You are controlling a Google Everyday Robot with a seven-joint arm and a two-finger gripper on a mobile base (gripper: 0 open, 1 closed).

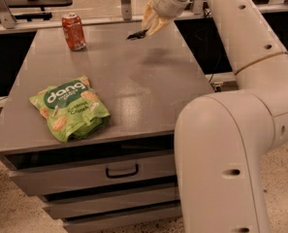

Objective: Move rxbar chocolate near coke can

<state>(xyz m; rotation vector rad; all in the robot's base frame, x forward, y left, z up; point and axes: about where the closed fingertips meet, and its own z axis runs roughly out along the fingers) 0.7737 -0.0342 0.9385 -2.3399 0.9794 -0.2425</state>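
Observation:
The coke can (73,31) stands upright at the far left of the grey table (134,81). My gripper (151,25) hangs over the far middle of the table, to the right of the can. It is shut on the rxbar chocolate (137,34), a thin dark bar that sticks out to the left from the fingers and is held above the tabletop. Only the bar's edge shows. A gap of bare table lies between the bar and the can.
A green dang chip bag (70,108) lies at the front left of the table. Drawers (119,171) sit under the tabletop. My large white arm (240,106) fills the right side. A rail and shelves run behind the table.

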